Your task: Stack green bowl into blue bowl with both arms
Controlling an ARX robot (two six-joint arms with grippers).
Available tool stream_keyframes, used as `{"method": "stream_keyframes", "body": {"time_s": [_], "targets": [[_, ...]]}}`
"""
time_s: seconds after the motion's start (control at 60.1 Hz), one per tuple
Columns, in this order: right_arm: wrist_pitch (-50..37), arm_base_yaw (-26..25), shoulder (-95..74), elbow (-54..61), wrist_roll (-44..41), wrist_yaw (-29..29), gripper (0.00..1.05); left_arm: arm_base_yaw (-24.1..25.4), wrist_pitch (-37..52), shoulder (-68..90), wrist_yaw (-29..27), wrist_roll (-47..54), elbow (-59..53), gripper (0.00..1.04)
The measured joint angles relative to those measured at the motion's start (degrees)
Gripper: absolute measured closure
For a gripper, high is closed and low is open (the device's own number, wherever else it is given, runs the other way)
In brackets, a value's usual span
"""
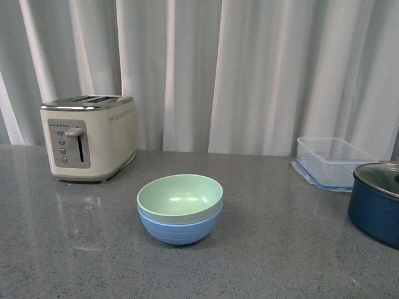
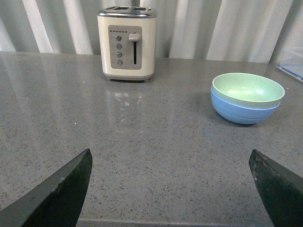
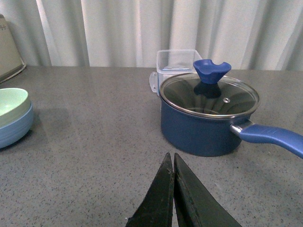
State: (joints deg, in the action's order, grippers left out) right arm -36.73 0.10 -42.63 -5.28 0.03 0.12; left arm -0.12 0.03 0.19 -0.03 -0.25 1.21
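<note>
The green bowl (image 1: pixel 179 198) sits nested in the blue bowl (image 1: pixel 179 229) at frame centre; stacking looks finished. Left pincer (image 2: pixel 170 189) gapes wide, right pincer (image 3: pixel 173 189) pressed closed, both empty; only retreat remains.

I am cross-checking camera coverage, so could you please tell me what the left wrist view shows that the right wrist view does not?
Only the left wrist view shows the whole cream toaster with its lever and buttons, plus the left gripper with its fingers spread wide apart. Only the right wrist view shows the navy pot with its glass lid and blue knob, the whole clear container behind it, and the right gripper with its fingers pressed together. Both share the grey counter, the curtain, and the green bowl nested in the blue bowl.
</note>
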Motion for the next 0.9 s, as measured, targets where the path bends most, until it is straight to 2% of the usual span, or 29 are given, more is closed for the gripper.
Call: {"method": "stream_keyframes", "body": {"time_s": [0.266,0.349,0.898], "targets": [[5.9,0.0,8.7,2.6,0.0,0.0,1.04,0.0,0.0,0.0,0.0,0.0,0.0,0.07],[4.7,0.0,10.2,4.9,0.0,0.0,1.04,0.0,0.0,0.0,0.0,0.0,0.0,0.07],[19.9,0.0,26.0,5.0,0.0,0.0,1.04,0.0,0.0,0.0,0.0,0.0,0.0,0.07]]}}
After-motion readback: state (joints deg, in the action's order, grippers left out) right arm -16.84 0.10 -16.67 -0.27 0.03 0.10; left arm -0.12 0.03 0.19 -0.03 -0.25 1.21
